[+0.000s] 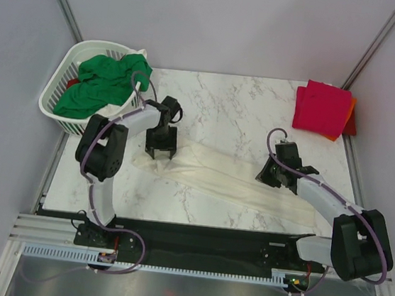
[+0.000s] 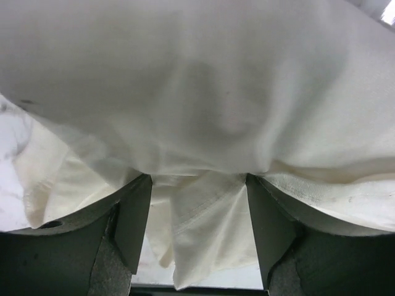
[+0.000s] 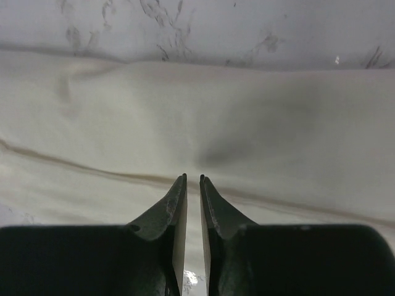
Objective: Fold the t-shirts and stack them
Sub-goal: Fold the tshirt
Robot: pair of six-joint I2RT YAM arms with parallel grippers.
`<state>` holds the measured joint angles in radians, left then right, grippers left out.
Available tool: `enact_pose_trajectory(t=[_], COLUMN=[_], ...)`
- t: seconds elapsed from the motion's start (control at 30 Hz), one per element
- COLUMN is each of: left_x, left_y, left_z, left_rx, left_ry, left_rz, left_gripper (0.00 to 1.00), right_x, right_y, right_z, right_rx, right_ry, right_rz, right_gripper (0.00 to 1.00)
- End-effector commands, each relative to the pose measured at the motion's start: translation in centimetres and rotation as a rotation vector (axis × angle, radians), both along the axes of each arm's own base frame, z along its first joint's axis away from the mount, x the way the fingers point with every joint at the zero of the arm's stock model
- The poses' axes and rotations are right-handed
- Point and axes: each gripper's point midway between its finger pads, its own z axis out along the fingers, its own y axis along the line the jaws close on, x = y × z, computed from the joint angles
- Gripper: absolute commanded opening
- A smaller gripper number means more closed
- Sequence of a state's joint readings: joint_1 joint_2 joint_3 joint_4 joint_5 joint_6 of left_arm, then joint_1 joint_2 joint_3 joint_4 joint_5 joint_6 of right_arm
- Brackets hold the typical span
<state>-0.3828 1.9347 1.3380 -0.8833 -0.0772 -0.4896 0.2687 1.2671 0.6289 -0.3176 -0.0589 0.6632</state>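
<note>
Cream-white t-shirt, one, lies on the marble surface as a long narrow band. Its long axis runs roughly 9 to 3 o'clock, the right end tipped slightly toward the near edge; collar end and hem end cannot be told apart. Left gripper stands at the band's 9 o'clock end, jaws apart, with a loose fold of cloth bunched in the gap and lying beneath both fingers. Right gripper is over the middle of the band's width toward 3 o'clock, jaws almost together with a thin slit left, tips at a crease; cloth nipped or not, cannot tell. At 10 o'clock, one white slotted basket holds one green t-shirt. At 2 o'clock, one folded crimson-pink t-shirt lies on one orange t-shirt.
</note>
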Motion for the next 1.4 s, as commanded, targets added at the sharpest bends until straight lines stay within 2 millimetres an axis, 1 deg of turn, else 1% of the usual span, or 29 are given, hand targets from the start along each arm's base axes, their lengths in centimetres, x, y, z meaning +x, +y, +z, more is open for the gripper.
enact_pose_trajectory(t=[0.0,0.07,0.1,0.13,0.17,0.2,0.23,0.3,0.33,0.4,0.53,0.7,0.73,0.77,0.8,0.83,0.9,0.93,0.97,1.07,1.1,1.13,1.17,1.2,1.23,1.27,1.3,1.33,1.37], left_x=[5.4,8.4,8.5,11.3,12.4,12.7,15.8,18.1,20.2,21.8,26.8,30.8,31.5,32.5,33.0,33.4,34.2,34.8,34.9,35.4,35.5,35.3,35.0,34.7,34.4,33.7,33.3,33.0,32.0], left_y=[-1.0,-1.7,-1.3,-2.2,-2.6,-2.7,-4.0,-5.1,-6.0,-7.2,-8.9,-11.2,-11.5,-12.5,-13.1,-13.6,-14.5,-14.8,-15.1,-15.5,-15.5,-15.4,-15.3,-15.2,-14.9,-14.2,-13.6,-13.1,-12.2], left_z=[-1.8,-1.1,-2.6,-1.3,-1.3,-3.2,-1.3,-1.8,-1.7,-1.9,-0.7,2.9,3.4,4.6,5.2,5.8,6.8,8.2,9.0,13.8,15.2,18.3,20.0,21.0,22.7,26.6,28.6,29.3,33.2], left_rx=[0.028,0.029,0.061,0.041,0.034,0.048,0.009,-0.023,-0.05,-0.131,-0.291,-0.483,-0.504,-0.557,-0.592,-0.622,-0.687,-0.708,-0.73,-0.766,-0.773,-0.782,-0.785,-0.773,-0.765,-0.75,-0.732,-0.716,-0.699], left_ry=[-0.091,-0.134,-0.084,-0.14,-0.145,-0.101,-0.18,-0.206,-0.241,-0.263,-0.427,-0.605,-0.636,-0.701,-0.729,-0.752,-0.796,-0.833,-0.848,-0.953,-0.985,-1.037,-1.063,-1.078,-1.104,-1.168,-1.203,-1.212,-1.279], left_rz=[0.01,-0.008,-0.018,-0.018,-0.023,-0.042,-0.054,-0.089,-0.094,-0.101,-0.083,-0.111,-0.12,-0.148,-0.155,-0.162,-0.154,-0.159,-0.164,-0.197,-0.211,-0.23,-0.247,-0.264,-0.269,-0.27,-0.272,-0.26,-0.247], left_gripper=[0.7,0.69,0.69,0.69,0.69,0.69,0.69,0.69,0.69,0.69,0.68,0.65,0.66,0.67,0.69,0.71,0.74,0.75,0.82,1.0,1.0,1.0,1.0,1.0,1.0,1.0,1.0,1.0,1.0], right_x=[0.4,-0.2,-0.7,-0.9,-1.2,-1.8,-2.0,-2.7,-2.7,-3.3,-4.1,-4.0,-4.8,-4.6,-4.9,-5.9,-5.4,-5.6,-4.8,-3.1,-2.3,-1.4,-0.7,0.1,1.7,2.6,3.6,5.3,6.3], right_y=[0.3,0.4,0.4,0.6,0.8,1.1,1.7,2.7,3.4,5.0,10.8,18.9,20.8,22.9,24.2,25.9,28.4,28.1,28.6,27.0,26.8,25.6,24.9,24.4,22.7,21.9,21.0,19.4,18.7], right_z=[-0.8,-1.8,-2.4,-2.6,-2.8,-3.3,-3.4,-4.0,-3.9,-4.0,-2.0,1.4,1.7,3.2,2.1,2.3,3.5,3.2,4.8,6.8,9.2,9.9,10.9,13.4,14.3,15.3,17.0,17.7,18.2], right_rx=[-0.03,-0.039,-0.046,-0.043,-0.039,-0.029,-0.015,0.017,0.034,0.071,0.171,0.286,0.304,0.341,0.336,0.35,0.363,0.311,0.306,0.177,0.171,0.115,0.074,0.072,0.019,0.005,-0.007,-0.021,-0.026], right_ry=[-0.015,0.014,0.031,0.039,0.045,0.063,0.06,0.088,0.087,0.107,0.088,0.051,0.055,0.042,0.072,0.076,0.055,0.058,0.013,-0.099,-0.165,-0.198,-0.249,-0.309,-0.35,-0.384,-0.434,-0.453,-0.465], right_rz=[-0.009,0.001,0.007,0.013,0.018,0.03,0.046,0.071,0.085,0.118,0.214,0.325,0.368,0.408,0.433,0.489,0.547,0.573,0.582,0.599,0.597,0.573,0.584,0.567,0.507,0.484,0.463,0.415,0.399], right_gripper=[0.22,0.22,0.22,0.22,0.22,0.23,0.23,0.24,0.24,0.25,0.26,0.33,0.35,0.38,0.4,0.4,0.44,0.45,0.46,0.54,0.59,0.61,0.63,0.64,0.64,0.64,0.66,0.67,0.66])
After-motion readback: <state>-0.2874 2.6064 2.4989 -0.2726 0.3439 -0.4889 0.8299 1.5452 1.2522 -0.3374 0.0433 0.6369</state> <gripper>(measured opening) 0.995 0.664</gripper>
